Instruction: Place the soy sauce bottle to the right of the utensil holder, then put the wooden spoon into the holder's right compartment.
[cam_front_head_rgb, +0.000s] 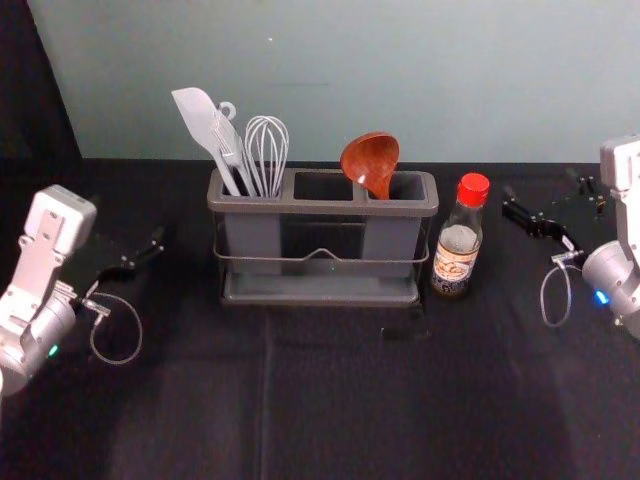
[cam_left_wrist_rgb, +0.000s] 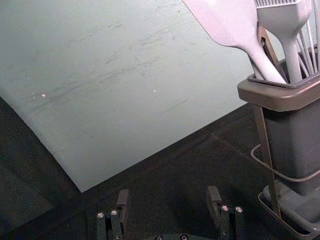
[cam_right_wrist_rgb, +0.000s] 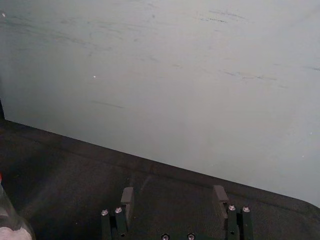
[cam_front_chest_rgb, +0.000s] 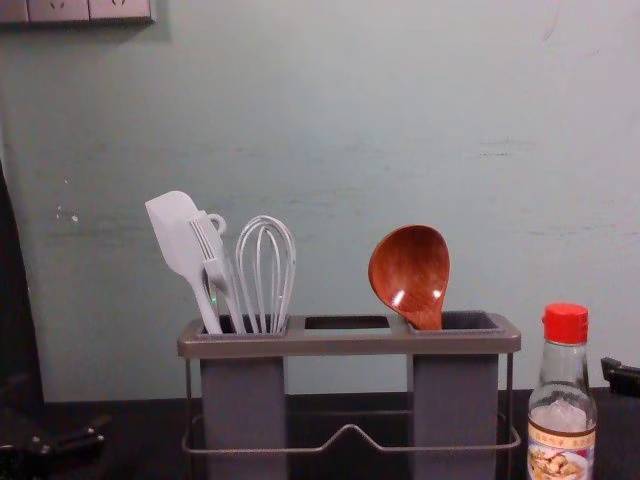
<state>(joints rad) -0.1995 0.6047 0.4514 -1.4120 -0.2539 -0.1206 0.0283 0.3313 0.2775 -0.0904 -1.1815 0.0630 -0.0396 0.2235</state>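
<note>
In the head view my left gripper (cam_front_head_rgb: 130, 225) is left of the utensil holder (cam_front_head_rgb: 320, 208) and my right gripper (cam_front_head_rgb: 547, 192) is right of the soy sauce bottle (cam_front_head_rgb: 456, 245). The bottle stands upright just right of the holder. The wooden spoon (cam_front_head_rgb: 371, 160) rests bowl-up in the right compartment, its handle hidden inside; the chest view has the spoon (cam_front_chest_rgb: 412, 272) leaning left. The left gripper (cam_left_wrist_rgb: 168, 195) is open and empty in its wrist view. Likewise, the right gripper (cam_right_wrist_rgb: 174, 194) stands open, with part of the bottle (cam_right_wrist_rgb: 11, 217) off to one side.
A spatula (cam_front_head_rgb: 203, 125), a brush and a whisk (cam_front_head_rgb: 267, 150) fill the holder's left compartment. The middle compartment (cam_front_head_rgb: 323, 186) holds nothing visible. A pale wall (cam_front_head_rgb: 330, 80) rises behind the dark-covered table (cam_front_head_rgb: 330, 390).
</note>
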